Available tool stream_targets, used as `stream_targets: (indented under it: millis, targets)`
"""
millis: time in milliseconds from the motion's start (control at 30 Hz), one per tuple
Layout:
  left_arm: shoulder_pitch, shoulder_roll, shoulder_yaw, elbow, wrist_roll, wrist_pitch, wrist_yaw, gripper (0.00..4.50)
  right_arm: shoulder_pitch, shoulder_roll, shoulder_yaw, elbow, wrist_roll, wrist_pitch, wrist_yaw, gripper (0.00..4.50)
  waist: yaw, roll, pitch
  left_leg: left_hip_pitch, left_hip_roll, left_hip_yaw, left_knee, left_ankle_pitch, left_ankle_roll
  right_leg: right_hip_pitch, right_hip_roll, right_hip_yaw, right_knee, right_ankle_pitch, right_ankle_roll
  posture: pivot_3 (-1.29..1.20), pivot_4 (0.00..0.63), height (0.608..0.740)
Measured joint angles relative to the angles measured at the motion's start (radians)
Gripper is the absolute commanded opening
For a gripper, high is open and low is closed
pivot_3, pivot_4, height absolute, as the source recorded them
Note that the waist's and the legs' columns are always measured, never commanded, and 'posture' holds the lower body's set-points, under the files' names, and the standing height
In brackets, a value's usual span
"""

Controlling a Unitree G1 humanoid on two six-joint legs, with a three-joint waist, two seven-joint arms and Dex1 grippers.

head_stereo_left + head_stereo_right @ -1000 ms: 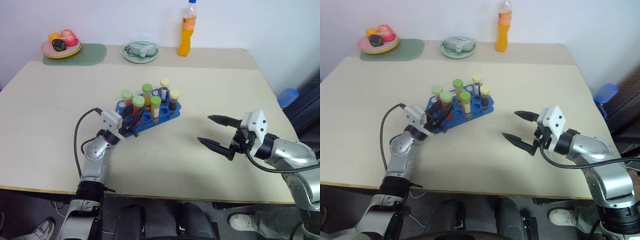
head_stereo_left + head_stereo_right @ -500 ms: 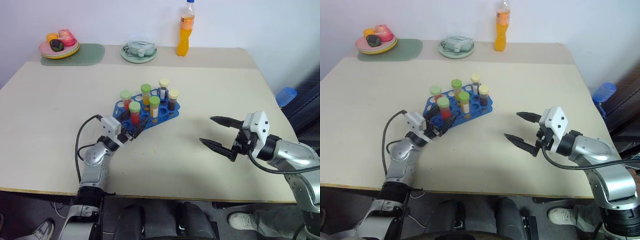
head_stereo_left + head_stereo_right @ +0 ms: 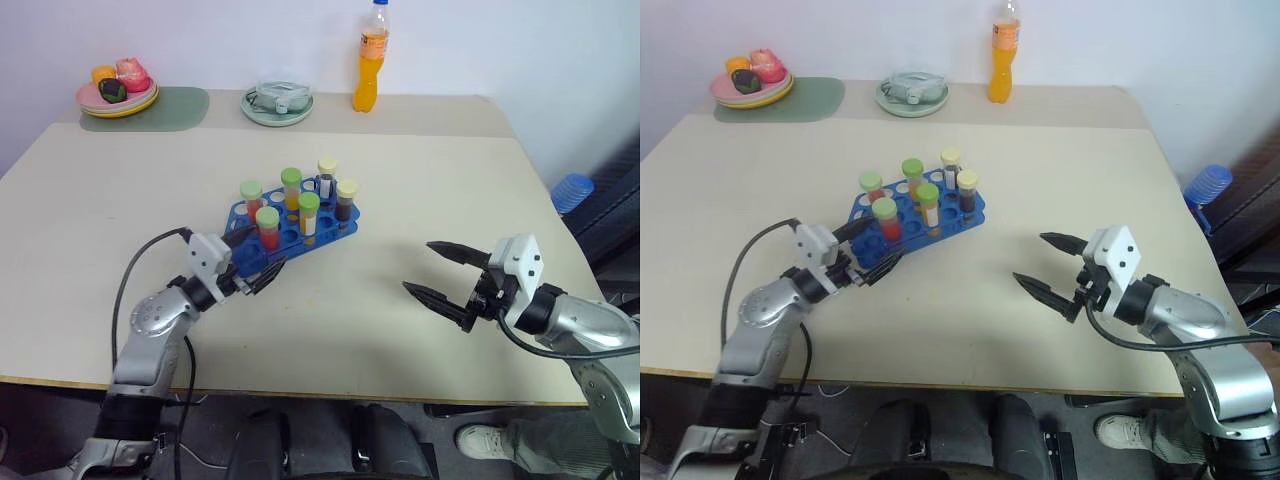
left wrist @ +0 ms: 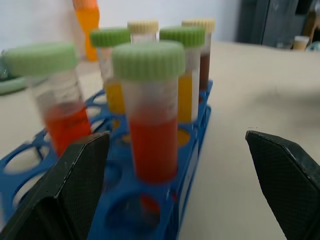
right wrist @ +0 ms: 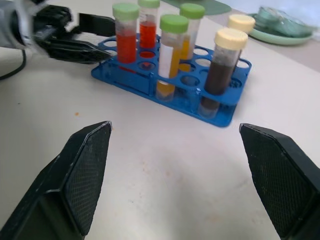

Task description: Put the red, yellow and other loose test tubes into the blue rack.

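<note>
Table point(image 3: 420, 190) bears rack point(image 3: 335, 232) (blue), bottle point(image 3: 369, 58).

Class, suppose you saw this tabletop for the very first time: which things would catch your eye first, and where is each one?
The blue rack near the middle of the table stands out, holding six capped tubes of red, yellow and dark liquid. The left gripper sits open just at its near corner, while the right gripper hangs open over bare tabletop to the right. An orange drink bottle stands at the far edge.

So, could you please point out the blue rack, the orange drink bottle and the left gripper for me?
blue rack point(image 3: 340, 228): left eye view, on its bare right end.
orange drink bottle point(image 3: 368, 78): left eye view, on the orange body.
left gripper point(image 3: 262, 270): left eye view, midway between its fingertips.
</note>
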Motion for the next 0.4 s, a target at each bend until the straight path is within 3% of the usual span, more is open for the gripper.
stream_targets:
  millis: [400]
  targets:
    - [0.173, 0.233, 0.202, -0.086, -0.2, 0.224, -0.179, 4.44, 0.137, 0.042, -0.068, 0.002, -0.009, -0.06, -0.028, 4.2, -0.002, 0.0, 0.0, 0.0, 0.0, 0.001, 0.0, 0.0, 0.0, -0.001, 0.0, 0.0, 0.0, -0.002, -0.003, 0.0, 0.15, 0.74]
